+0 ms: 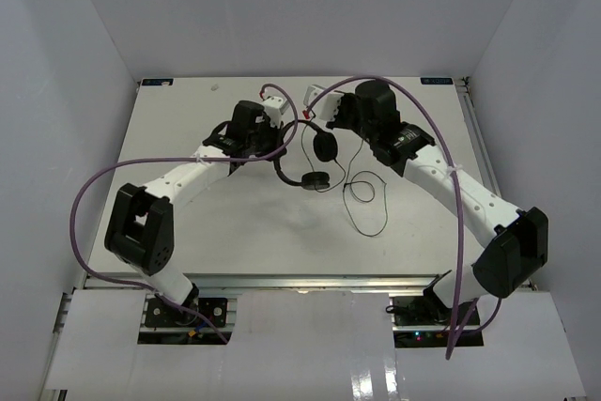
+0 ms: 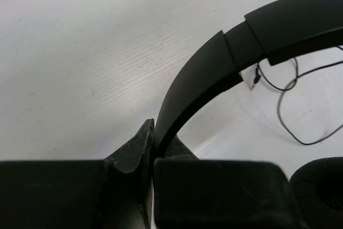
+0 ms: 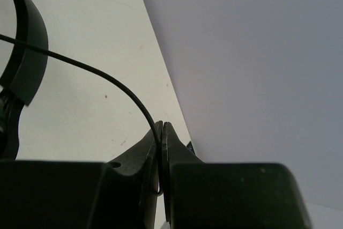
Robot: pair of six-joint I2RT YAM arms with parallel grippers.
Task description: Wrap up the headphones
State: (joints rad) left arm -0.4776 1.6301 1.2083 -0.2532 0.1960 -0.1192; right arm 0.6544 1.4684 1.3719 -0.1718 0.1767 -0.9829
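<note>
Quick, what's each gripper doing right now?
Left gripper: closed on the headband.
Right gripper: closed on the cord.

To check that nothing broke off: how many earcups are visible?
2. One earcup is close by the right gripper; the other earcup lies just below it in the top view. None seems hidden.

The top external camera looked down from above and behind the arm bases, covering the whole table (image 1: 235,223). Each wrist camera sat close behind its own fingers (image 2: 134,151), well above the tabletop, the right one facing a wall (image 3: 257,52). All three views shared the headband (image 1: 285,159) and cord (image 3: 115,81).
</note>
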